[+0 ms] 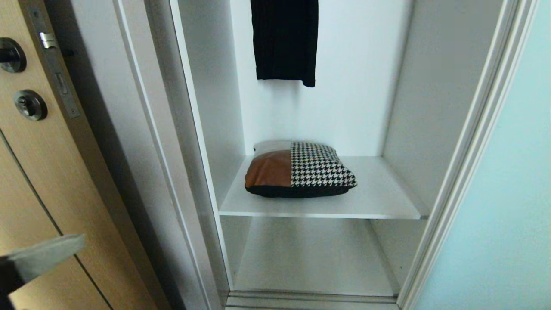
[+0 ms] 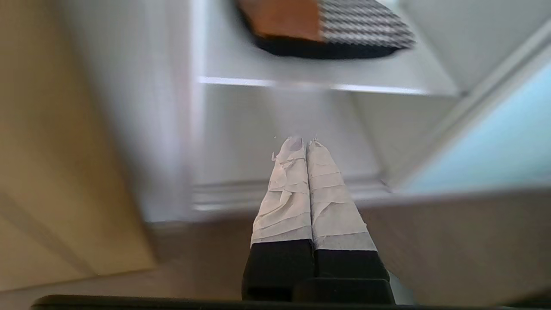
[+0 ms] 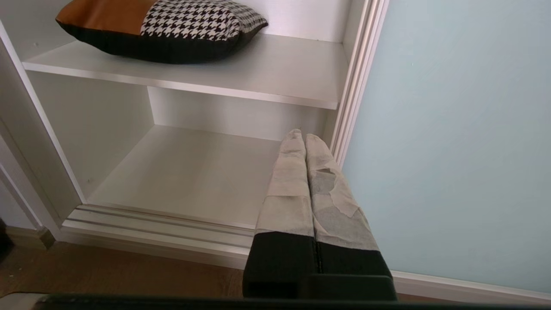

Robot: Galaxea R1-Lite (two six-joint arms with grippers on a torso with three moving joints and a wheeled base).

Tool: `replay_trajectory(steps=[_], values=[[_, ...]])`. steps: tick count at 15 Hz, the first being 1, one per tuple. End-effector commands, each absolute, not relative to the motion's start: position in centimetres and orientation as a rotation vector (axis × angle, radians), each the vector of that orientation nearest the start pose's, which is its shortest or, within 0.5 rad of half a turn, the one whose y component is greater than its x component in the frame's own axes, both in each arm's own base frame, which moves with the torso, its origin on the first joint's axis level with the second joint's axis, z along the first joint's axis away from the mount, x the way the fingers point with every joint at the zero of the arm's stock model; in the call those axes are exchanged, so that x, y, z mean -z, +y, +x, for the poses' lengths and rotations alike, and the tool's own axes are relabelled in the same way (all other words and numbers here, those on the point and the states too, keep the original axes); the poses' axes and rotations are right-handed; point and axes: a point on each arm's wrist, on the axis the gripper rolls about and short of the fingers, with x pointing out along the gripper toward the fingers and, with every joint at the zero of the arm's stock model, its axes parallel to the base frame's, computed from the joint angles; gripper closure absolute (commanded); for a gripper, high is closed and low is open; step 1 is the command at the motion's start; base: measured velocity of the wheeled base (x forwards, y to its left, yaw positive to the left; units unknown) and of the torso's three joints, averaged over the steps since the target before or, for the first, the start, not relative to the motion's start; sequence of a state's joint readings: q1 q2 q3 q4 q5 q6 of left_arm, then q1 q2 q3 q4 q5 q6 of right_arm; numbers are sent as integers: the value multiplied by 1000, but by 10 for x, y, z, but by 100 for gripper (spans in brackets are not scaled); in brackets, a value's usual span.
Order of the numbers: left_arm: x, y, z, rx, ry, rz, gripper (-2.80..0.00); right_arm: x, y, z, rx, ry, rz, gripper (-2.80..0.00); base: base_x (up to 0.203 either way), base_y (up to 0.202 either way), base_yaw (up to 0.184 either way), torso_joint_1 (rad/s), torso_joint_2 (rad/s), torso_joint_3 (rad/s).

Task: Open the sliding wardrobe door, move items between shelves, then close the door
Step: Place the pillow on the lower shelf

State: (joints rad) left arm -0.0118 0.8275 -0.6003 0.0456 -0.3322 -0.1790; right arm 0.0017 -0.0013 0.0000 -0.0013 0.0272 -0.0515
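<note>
The wall beside the wardrobe, painted pale blue-green, is on the right, and the white compartment is open. The cushion (image 1: 299,170), tan leather and houndstooth over a black back, lies on the upper shelf (image 1: 379,193). The lower shelf (image 1: 314,258) is bare. My left gripper (image 1: 77,243) is low on the left in front of the wood door, shut and empty; its wrist view shows the taped fingers pressed together (image 2: 304,142), pointing at the space under the cushion (image 2: 323,26). My right gripper (image 3: 303,135) is shut and empty, near the wardrobe's frame edge (image 3: 353,107).
A light wood door (image 1: 26,172) with a black handle (image 1: 10,54) stands on the left. A long black ribbed garment (image 1: 284,38) hangs above the cushion. The wardrobe's bottom track (image 3: 150,224) runs along the wooden floor (image 3: 107,271).
</note>
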Motion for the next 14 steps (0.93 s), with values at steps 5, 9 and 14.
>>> replay_trajectory(steps=[5, 9, 14], values=[[-193, -27, 262, 447, 596, -338, 0, -76, 1, -23, -30, -5, -52, 0, 0, 0, 0, 0, 0, 0], [-171, -55, 318, 531, 663, -364, 0, -76, 1, -23, -29, -4, -52, 0, 0, 0, 0, 0, 0, 0], [-147, -93, 348, 542, 678, -318, 0, -76, 1, -23, -29, -4, -52, 0, 0, 0, 0, 0, 0, 0]])
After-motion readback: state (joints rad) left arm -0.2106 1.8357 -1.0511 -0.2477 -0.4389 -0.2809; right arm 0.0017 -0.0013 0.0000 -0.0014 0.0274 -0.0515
